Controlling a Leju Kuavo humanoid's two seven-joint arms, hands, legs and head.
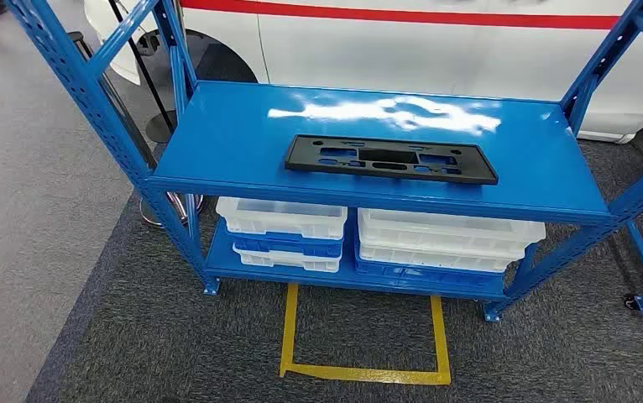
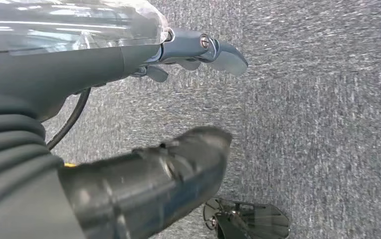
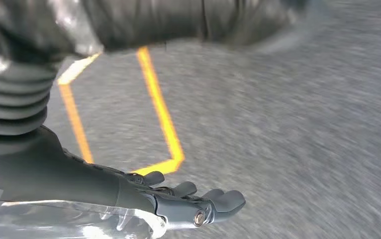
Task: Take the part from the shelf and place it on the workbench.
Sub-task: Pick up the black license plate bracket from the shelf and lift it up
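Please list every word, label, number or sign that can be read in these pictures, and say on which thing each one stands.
There is no readable text in any view.
Black part on the blue shelf: cut-outs, no lettering visible.
White vehicle behind the shelf: a red stripe, no words.
White bins below: no labels to be seen.
Yellow tape on the floor: a plain outline, no writing.
Left hand and right hand: no markings legible.

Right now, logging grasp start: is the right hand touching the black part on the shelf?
Apart. The right wrist view shows the right hand hanging over grey carpet; the black part lies alone on the shelf.
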